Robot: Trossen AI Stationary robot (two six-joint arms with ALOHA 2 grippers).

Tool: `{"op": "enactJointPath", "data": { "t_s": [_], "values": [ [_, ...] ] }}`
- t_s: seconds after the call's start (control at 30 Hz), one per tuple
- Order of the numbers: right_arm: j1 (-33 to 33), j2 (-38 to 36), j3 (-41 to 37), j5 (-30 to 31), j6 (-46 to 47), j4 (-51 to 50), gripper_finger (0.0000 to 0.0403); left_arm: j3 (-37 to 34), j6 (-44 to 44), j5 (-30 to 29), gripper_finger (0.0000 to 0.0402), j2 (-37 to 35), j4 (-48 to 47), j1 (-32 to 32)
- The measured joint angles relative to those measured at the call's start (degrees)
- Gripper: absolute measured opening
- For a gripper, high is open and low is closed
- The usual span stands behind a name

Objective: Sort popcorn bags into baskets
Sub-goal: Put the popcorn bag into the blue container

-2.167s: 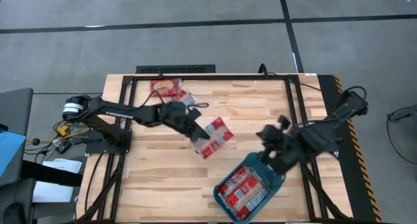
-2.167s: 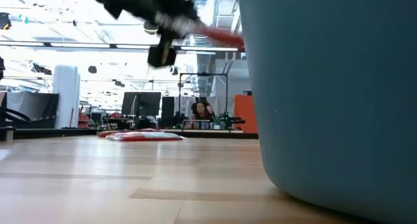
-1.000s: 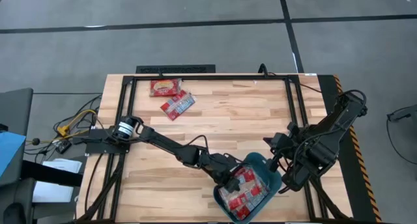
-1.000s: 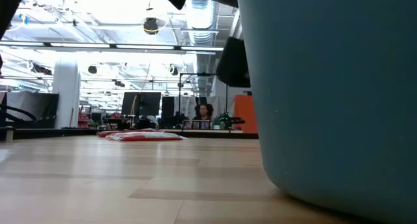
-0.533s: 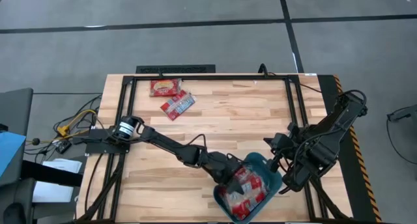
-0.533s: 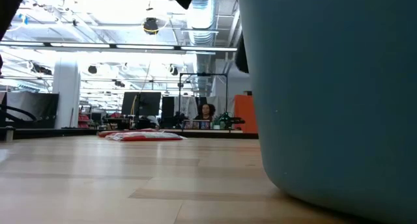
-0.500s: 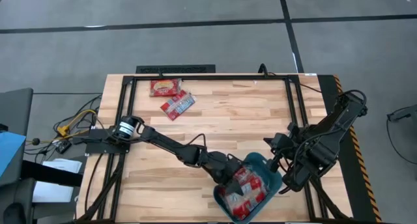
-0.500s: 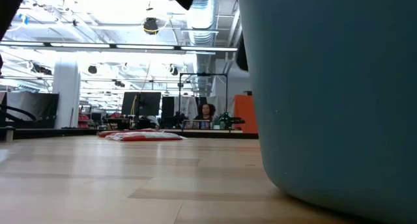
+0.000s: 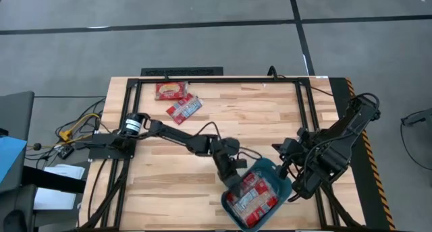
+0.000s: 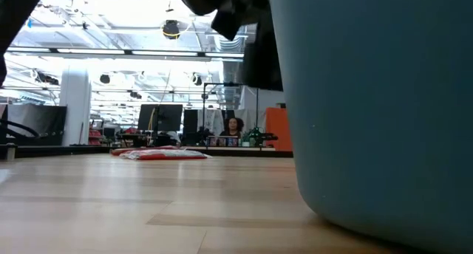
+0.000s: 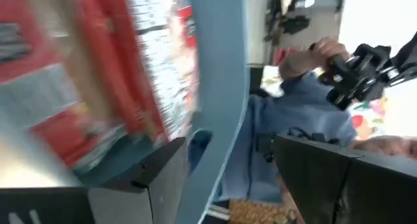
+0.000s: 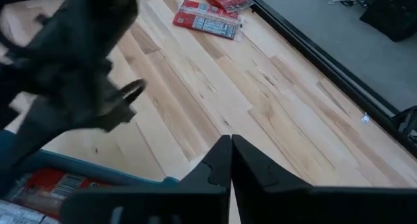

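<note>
Beside the basket's left rim, left gripper hovers; right gripper flanks.

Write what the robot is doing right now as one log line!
left gripper: open, at tub edge | right gripper: shut, beside tub | bags in tub | two bags on table
</note>
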Motion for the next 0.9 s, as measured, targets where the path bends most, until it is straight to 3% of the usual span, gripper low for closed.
{"op": "enactJointPath", "data": {
  "t_s": [0.17,0.27,0.33,0.5,0.6,0.73,0.9],
  "values": [
    [0.0,0.0,0.0,0.0,-0.4,-0.1,0.0022,-0.5,12.0,0.6,0.0218,-3.4,-17.5,3.4],
    [-0.1,0.0,-0.9,0.0,-0.4,0.0,0.0020,-0.5,23.6,-5.8,0.0218,-8.6,-33.3,6.3],
    [-0.2,0.0,-1.8,0.0,0.2,-0.1,0.0022,-0.4,31.2,-14.5,0.0218,-12.5,-43.0,8.4],
    [-1.1,0.0,-5.0,1.8,1.3,2.6,0.0034,-0.4,41.0,-46.1,0.0218,-22.7,-62.3,12.0],
    [-3.0,0.0,-6.9,3.2,1.3,4.7,0.0034,-0.4,43.0,-56.4,0.0218,-27.7,-70.2,16.0],
    [-7.6,0.0,-9.7,3.4,-3.9,12.1,0.0025,-3.6,43.5,-57.5,0.0218,-34.2,-72.7,24.2],
    [-14.1,0.0,-11.9,3.3,-16.8,24.8,0.0019,-15.0,45.6,-57.6,0.0218,-42.5,-69.3,35.7]
  ]
}}
